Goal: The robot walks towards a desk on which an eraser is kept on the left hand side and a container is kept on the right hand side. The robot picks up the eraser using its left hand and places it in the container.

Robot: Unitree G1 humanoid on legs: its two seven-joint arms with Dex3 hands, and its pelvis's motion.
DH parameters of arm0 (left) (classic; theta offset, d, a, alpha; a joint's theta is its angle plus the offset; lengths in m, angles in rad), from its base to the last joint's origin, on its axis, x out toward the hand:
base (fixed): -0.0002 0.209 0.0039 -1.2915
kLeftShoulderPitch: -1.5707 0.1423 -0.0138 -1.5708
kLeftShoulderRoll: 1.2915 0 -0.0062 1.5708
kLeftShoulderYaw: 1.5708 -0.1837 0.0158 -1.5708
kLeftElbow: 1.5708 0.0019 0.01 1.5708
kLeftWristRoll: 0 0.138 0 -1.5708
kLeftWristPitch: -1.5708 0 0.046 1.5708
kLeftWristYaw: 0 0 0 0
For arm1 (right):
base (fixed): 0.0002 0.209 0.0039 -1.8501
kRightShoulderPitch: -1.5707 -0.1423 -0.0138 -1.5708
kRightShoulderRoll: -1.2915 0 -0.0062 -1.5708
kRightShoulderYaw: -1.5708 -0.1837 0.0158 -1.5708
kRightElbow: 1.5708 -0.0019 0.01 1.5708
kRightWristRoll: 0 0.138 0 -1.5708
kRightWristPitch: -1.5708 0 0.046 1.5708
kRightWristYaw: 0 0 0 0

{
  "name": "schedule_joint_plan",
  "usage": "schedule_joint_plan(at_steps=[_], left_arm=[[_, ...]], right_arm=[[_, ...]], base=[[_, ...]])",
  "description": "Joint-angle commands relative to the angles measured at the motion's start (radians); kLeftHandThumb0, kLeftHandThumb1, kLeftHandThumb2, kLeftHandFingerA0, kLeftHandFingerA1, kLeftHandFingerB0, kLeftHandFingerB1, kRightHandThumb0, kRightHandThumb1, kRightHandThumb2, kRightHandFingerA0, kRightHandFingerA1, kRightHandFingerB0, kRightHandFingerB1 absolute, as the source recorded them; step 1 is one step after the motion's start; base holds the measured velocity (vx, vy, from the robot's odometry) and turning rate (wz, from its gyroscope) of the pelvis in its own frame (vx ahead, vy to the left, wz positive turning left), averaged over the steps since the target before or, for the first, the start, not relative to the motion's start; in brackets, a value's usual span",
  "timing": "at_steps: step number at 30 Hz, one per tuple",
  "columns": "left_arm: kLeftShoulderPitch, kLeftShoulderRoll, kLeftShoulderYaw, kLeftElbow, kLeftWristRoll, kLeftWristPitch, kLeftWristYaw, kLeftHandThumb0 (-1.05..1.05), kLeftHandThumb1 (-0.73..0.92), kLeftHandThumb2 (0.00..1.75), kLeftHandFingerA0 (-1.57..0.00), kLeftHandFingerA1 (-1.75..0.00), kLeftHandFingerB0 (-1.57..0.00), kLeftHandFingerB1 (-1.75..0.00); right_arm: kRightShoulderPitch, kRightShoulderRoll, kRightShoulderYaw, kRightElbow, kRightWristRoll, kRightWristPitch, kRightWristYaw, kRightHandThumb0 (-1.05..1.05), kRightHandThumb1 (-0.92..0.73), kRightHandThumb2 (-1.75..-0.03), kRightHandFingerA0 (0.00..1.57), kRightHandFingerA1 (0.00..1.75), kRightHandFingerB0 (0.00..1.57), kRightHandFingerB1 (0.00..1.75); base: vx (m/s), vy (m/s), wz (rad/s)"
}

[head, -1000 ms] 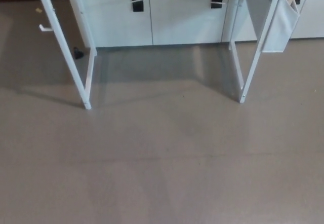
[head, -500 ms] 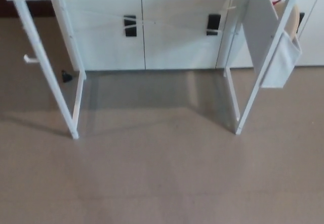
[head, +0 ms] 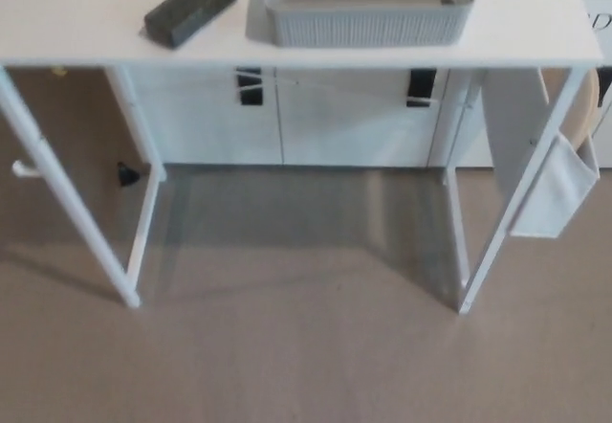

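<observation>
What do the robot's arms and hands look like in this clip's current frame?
Nothing to describe: neither arm nor hand is in view. The frame shows the white desk, the dark eraser, the grey slatted container and the floor.

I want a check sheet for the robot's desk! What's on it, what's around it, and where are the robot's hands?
Surface: white desk on thin white legs, seen from above and in front.
Job's things: dark eraser lying on the left of the desktop, at a slant; grey mesh container to its right, apart from it. What is inside the container cannot be told.
Clutter: nothing seen on the desktop besides these two.
Hands: neither robot hand is in view.
Cables: nothing seen.
Surroundings: white fabric pouch hanging at the desk's right side; white cabinets with black handles behind; grey-brown floor; small dark object on the floor by the left rear leg.
</observation>
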Motion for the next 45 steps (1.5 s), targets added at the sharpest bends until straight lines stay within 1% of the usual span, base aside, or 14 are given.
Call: schedule_joint_plan(at_steps=[1, 4, 10, 21, 22, 23, 28, 29, 30, 31, 32, 36, 40, 45], left_arm=[[-0.009, 0.022, 0.007, 0.002, 0.001, -0.005, 0.001, -0.27, 0.64, 0.59, -0.36, -0.38, -0.27, -0.33], [-0.006, 0.023, 0.009, 0.0, 0.0, -0.013, -0.005, -0.27, 0.65, 0.6, -0.42, -0.42, -0.28, -0.34], [0.0, 0.022, 0.015, 0.014, -0.005, -0.02, -0.019, -0.33, 0.63, 0.65, -0.3, -0.4, -0.26, -0.37], [0.003, 0.035, -0.026, 0.006, 0.035, -0.019, 0.019, -0.29, 0.65, 0.6, -0.38, -0.39, -0.28, -0.33], [0.005, 0.039, -0.025, 0.008, 0.03, -0.021, 0.001, -0.29, 0.66, 0.6, -0.38, -0.39, -0.27, -0.33], [0.003, 0.04, -0.029, 0.014, 0.034, -0.02, 0.003, -0.29, 0.66, 0.6, -0.38, -0.39, -0.26, -0.33], [0.007, 0.038, -0.034, 0.012, 0.038, -0.013, 0.016, -0.29, 0.65, 0.6, -0.39, -0.39, -0.28, -0.33], [0.01, 0.039, -0.038, 0.009, 0.041, -0.018, 0.015, -0.28, 0.66, 0.6, -0.39, -0.4, -0.27, -0.33], [0.012, 0.039, -0.033, 0.004, 0.033, -0.017, 0.0, -0.25, 0.48, 0.88, -0.3, -0.54, -0.14, -0.46], [0.01, 0.042, -0.035, 0.006, 0.036, -0.016, -0.006, -0.29, 0.67, 0.6, -0.39, -0.4, -0.25, -0.33], [0.008, 0.042, -0.034, 0.009, 0.035, -0.014, -0.006, -0.29, 0.67, 0.6, -0.37, -0.39, -0.25, -0.33], [-0.004, 0.035, -0.024, 0.028, 0.028, -0.005, 0.011, -0.29, 0.65, 0.6, -0.4, -0.4, -0.28, -0.33], [-0.001, 0.041, -0.029, 0.021, 0.033, -0.014, -0.002, -0.29, 0.67, 0.6, -0.36, -0.39, -0.26, -0.33], [-0.003, 0.044, -0.037, 0.011, 0.044, -0.006, 0.016, -0.29, 0.65, 0.6, -0.37, -0.38, -0.28, -0.33]], right_arm=[[0.004, 0.003, -0.003, 0.002, 0.002, -0.013, 0.004, -0.6, -0.38, -0.73, 0.33, 0.53, 0.24, 0.44], [0.008, 0.004, 0.0, -0.01, 0.001, -0.013, 0.002, -0.53, -0.47, -0.54, 0.38, 0.46, 0.29, 0.34], [0.016, 0.005, 0.004, 0.002, -0.005, -0.012, -0.008, -0.61, -0.39, -0.73, 0.35, 0.53, 0.25, 0.44], [0.034, 0.013, -0.007, 0.003, 0.004, -0.029, -0.002, -0.56, -0.46, -0.55, 0.41, 0.47, 0.3, 0.35], [0.036, 0.015, -0.007, 0.005, 0.004, -0.031, -0.006, -0.61, -0.38, -0.73, 0.37, 0.54, 0.25, 0.44], [0.034, 0.016, -0.008, 0.009, 0.004, -0.027, -0.01, -0.55, -0.46, -0.55, 0.41, 0.46, 0.3, 0.35], [0.045, 0.012, 0.001, 0.004, -0.004, -0.033, -0.005, -0.61, -0.38, -0.74, 0.35, 0.54, 0.25, 0.45], [0.047, 0.012, 0.001, 0.0, -0.003, -0.034, -0.003, -0.56, -0.47, -0.55, 0.42, 0.5, 0.31, 0.36], [0.047, 0.012, 0.0, 0.001, -0.002, -0.035, 0.0, -0.56, -0.47, -0.55, 0.4, 0.49, 0.3, 0.35], [0.049, 0.015, -0.003, 0.004, 0.0, -0.041, -0.002, -0.57, -0.47, -0.55, 0.41, 0.5, 0.3, 0.35], [0.049, 0.016, -0.004, 0.005, 0.0, -0.042, -0.004, -0.63, -0.38, -0.74, 0.39, 0.57, 0.25, 0.45], [0.049, 0.019, -0.01, 0.012, 0.003, -0.036, -0.008, -0.58, -0.45, -0.54, 0.44, 0.5, 0.31, 0.35], [0.045, 0.022, -0.007, 0.016, -0.001, -0.032, -0.019, -0.65, -0.38, -0.74, 0.43, 0.57, 0.27, 0.45], [0.044, 0.02, -0.01, 0.018, 0.003, -0.028, -0.001, -0.6, -0.45, -0.54, 0.44, 0.5, 0.31, 0.35]], base=[[0.42, 0.18, 0.1], [0.71, 0.12, -0.35], [0.39, 0.059, -0.01], [0.22, -0.166, 0.12], [0.0, 0.0, 0.0], [0.0, 0.0, 0.0], [0.07, 0.058, -0.12], [0.07, 0.145, -0.11], [0.07, 0.185, -0.1], [0.14, 0.183, -0.05], [0.1, 0.305, 0.45], [0.09, 0.192, -0.1], [0.12, 0.012, 0.05], [0.11, -0.126, 0.11]])
